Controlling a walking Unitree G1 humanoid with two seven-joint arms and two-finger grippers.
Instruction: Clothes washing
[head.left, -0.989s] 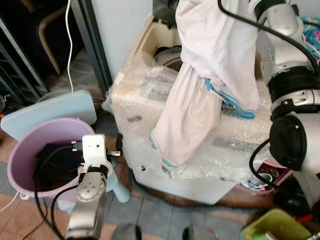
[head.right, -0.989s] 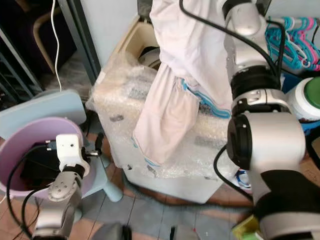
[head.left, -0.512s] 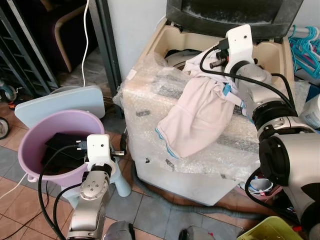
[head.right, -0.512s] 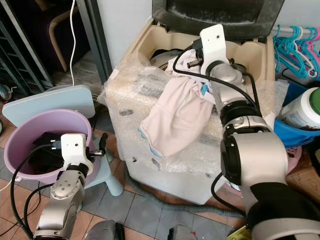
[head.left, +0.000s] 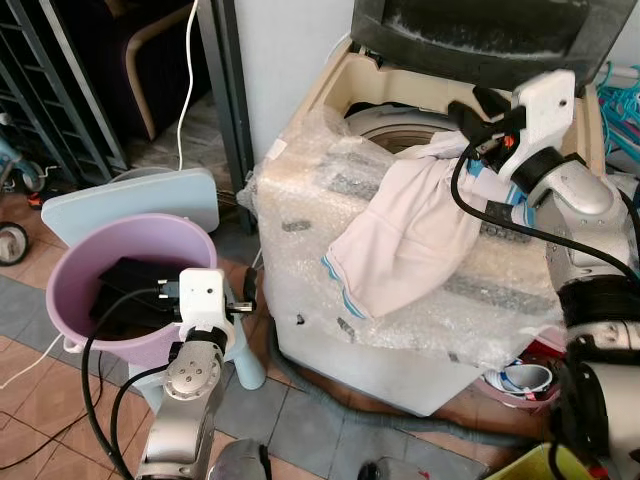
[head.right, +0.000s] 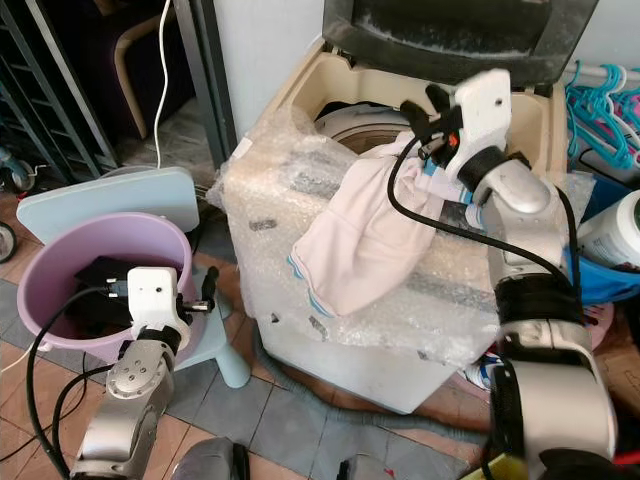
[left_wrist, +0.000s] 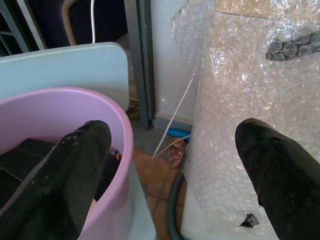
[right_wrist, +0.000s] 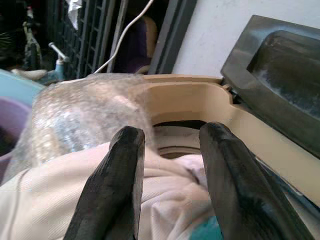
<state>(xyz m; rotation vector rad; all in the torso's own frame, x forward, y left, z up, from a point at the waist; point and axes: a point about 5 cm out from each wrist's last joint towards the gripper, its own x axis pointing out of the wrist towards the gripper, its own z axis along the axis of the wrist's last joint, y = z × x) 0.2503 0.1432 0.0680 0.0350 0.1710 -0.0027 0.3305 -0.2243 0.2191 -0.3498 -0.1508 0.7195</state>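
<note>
A garment (head.left: 412, 237) lies draped over the front top of the washing machine (head.left: 420, 300), its upper end at the drum opening (head.left: 400, 125). The right hand (head.left: 478, 112) is above that end. Left of the machine stands a bucket (head.left: 90, 275), with the left hand (head.left: 243, 300) between them.

The pale pink garment (head.left: 415, 235) with blue and white trim lies crumpled on the top of the washing machine (head.left: 310, 215), which is wrapped in bubble wrap. Its upper end reaches the rim of the drum opening (head.left: 400, 125), and its lower end hangs a little over the front edge of the top. The dark lid (head.left: 480, 40) stands open at the back. In my purple bucket (head.left: 70, 290) beside the machine lies a dark cloth (head.left: 125, 285).
</note>
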